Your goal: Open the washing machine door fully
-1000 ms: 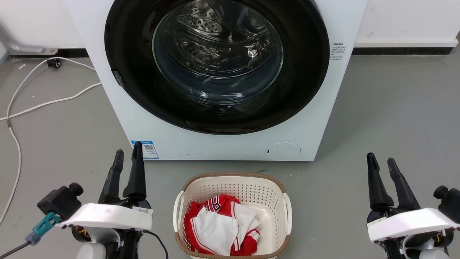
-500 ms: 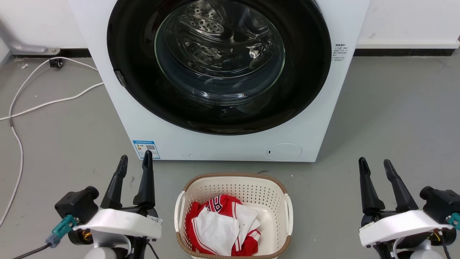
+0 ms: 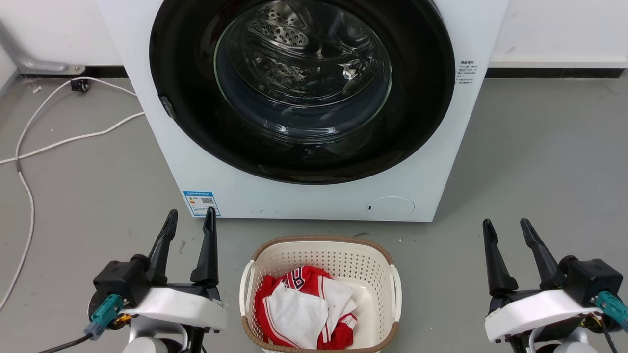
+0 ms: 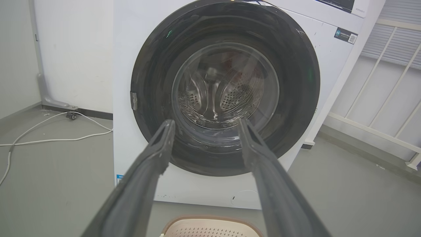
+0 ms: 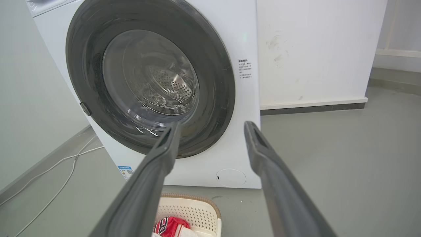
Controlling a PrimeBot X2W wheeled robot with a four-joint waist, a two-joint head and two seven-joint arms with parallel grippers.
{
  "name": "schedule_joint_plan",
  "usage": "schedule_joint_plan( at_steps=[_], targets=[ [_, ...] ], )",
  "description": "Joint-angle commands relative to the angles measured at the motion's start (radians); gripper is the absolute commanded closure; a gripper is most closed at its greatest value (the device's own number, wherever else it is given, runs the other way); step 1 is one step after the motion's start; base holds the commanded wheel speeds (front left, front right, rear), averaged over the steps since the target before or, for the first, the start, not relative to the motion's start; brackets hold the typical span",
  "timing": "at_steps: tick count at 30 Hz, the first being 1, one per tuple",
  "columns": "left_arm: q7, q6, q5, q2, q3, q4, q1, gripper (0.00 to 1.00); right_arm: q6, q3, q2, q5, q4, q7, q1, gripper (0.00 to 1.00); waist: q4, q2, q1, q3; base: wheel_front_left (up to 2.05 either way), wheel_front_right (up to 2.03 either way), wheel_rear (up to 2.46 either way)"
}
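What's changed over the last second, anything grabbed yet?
The left gripper and right gripper each slid inward toward the laundry basket and lower in the head view, jaws open, holding nothing. The washing machine door stays shut; basket unmoved; camera shifted slightly.

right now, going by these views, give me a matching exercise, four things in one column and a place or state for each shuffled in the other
Things:
1. washing machine door
2. basket
3. cable
4. left gripper

Places or states:
a. holds red and white clothes
b. open, nothing between its fingers
c. shut
d. lying left of the washing machine

Pairs: 1-c, 2-a, 3-d, 4-b
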Motion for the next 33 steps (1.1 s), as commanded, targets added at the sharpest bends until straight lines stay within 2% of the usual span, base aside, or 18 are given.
schedule_joint_plan(
  at_steps=[1,33],
  targets=[
    [-0.01,0.005,0.026,0.007,-0.004,-0.004,0.005,0.0,0.0,-0.001,-0.001,-0.025,-0.005,-0.008,0.001,0.0,0.0,0.0,0.0,-0.001,0.0,0.0,0.0],
    [-0.072,0.008,0.249,0.0,-0.014,0.005,0.009,0.0,0.0,0.002,-0.001,-0.206,0.007,-0.041,0.015,0.0,0.006,0.0,0.0,0.004,0.0,0.0,0.0]
  ],
)
